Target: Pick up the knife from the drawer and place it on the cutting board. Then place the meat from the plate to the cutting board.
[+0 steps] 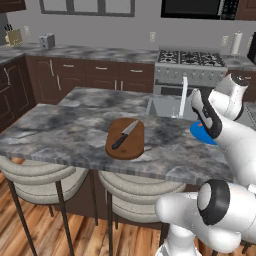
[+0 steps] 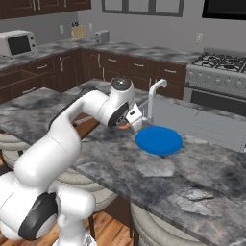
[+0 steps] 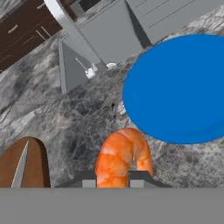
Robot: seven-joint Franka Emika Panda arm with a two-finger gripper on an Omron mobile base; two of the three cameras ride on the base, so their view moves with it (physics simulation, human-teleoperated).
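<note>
A simulated kitchen island with a grey marbled counter, and the brown oval cutting board as the landmark for everything else. The knife already lies on the board, black handle toward the near end and blade pointing away, so the first half of the job looks finished. To the right of the board sits the round blue plate, bare on top, with the sink basin and its curved tap just beyond it. The white robot arm reaches over the counter between board and plate; its gripper is clenched around the meat, an orange-red curled piece seen close up in the hand view, pinched low between the two dark finger tips with its arch rising above them. The meat hangs over bare counter, off the plate's edge and short of the board, which shows at the lower left of the hand view with the knife blade on it. That position suggests the piece is being carried across toward the board. The likely aim is a free patch of wood beside the knife, so the meat does not land on the blade
</note>
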